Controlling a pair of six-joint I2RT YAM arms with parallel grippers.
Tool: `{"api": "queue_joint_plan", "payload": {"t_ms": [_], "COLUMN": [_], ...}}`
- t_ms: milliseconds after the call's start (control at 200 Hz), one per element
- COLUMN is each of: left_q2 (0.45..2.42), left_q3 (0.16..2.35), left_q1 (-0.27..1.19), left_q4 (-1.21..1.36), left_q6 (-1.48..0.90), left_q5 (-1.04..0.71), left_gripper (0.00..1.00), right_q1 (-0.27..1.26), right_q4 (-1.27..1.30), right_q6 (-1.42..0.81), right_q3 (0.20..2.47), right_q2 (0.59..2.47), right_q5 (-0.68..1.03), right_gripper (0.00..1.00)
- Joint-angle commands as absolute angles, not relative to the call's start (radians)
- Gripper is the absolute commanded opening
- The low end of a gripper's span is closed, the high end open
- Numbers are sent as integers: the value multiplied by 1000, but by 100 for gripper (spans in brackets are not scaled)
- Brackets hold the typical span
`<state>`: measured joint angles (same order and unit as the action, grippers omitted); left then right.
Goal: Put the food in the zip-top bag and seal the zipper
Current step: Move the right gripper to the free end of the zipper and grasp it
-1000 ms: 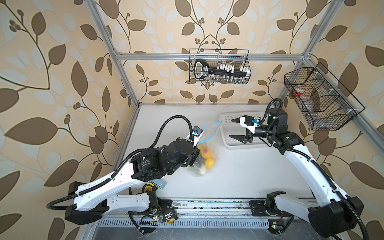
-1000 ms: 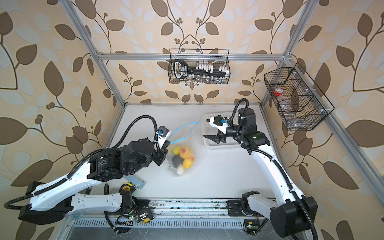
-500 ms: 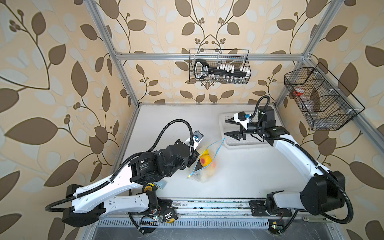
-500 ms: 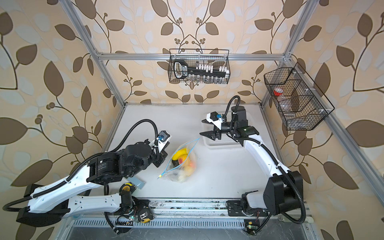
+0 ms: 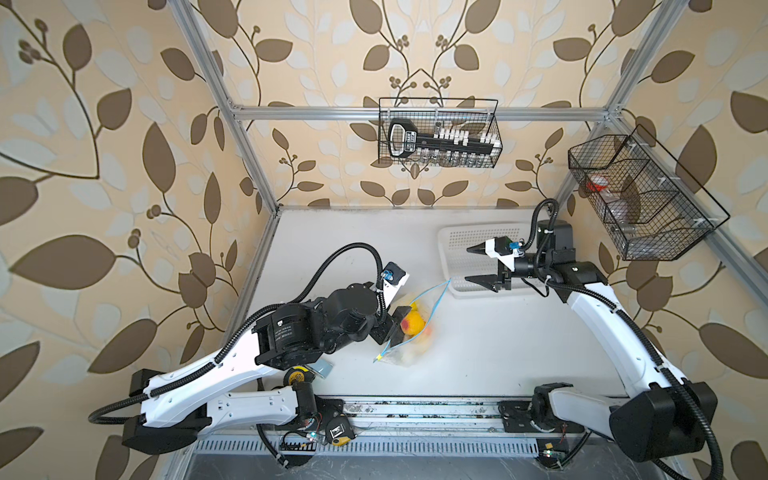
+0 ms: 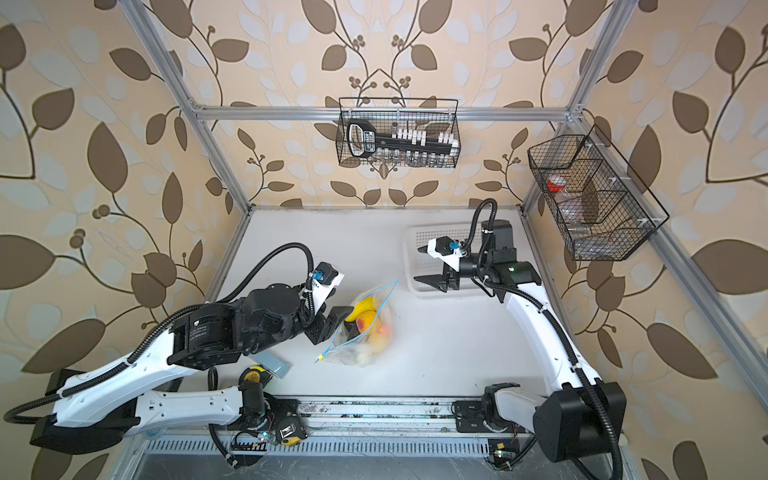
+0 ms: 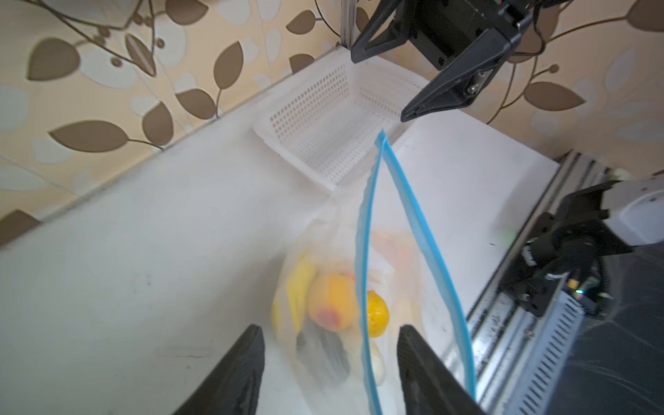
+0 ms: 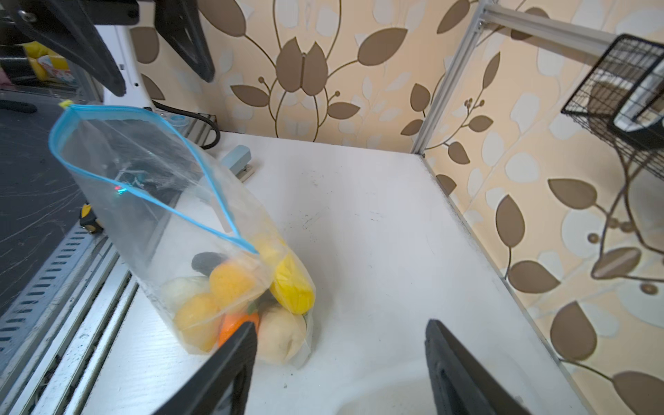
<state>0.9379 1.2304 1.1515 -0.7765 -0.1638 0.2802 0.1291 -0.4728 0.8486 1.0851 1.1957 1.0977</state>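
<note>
Left end effector (image 7: pixel 330 328) gapes near bag (image 7: pixel 332 226); zipper (image 7: pixel 413 215) runs toward basket (image 7: pixel 305 118).

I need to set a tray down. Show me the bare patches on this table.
Bare: the far-left table, between back wall and left arm; and the near-right stretch between bag and right arm. Crowded: left gripper at the bag, right gripper above the basket, stapler by the left arm.

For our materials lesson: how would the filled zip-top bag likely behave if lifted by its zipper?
Probably floppy: the zip-top bag has thin creased film and its zipper gapes open. Likely bottom-heavy: the food is heaped at the base, so it may sag and swing. A push could tip it.
</note>
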Motion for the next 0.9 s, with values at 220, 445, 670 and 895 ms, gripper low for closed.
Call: {"api": "queue_joint_plan", "payload": {"t_ms": [220,445,670,895], "left_q2": [834,786,799,786], "left_q3": [1163,1114,1115,1108], "left_q1": [1154,1154,1154,1154], "left_q4": [-835,-824,-833,-823], "left_q6": [-332,-367,-365,-366], "left_q5": [119,120,116,124], "left_gripper": [71,71,71,71], "right_q1": [270,312,321,322], "right_q4": [-520,-503,-444,-334], "right_q6": [954,958,903,807], "right_q3": [1106,1103,1095,1057], "right_q2": [1257,1285,1276,1252], "right_q5": [1168,1153,1138,1114], "right_gripper": [73,61,42,21]}}
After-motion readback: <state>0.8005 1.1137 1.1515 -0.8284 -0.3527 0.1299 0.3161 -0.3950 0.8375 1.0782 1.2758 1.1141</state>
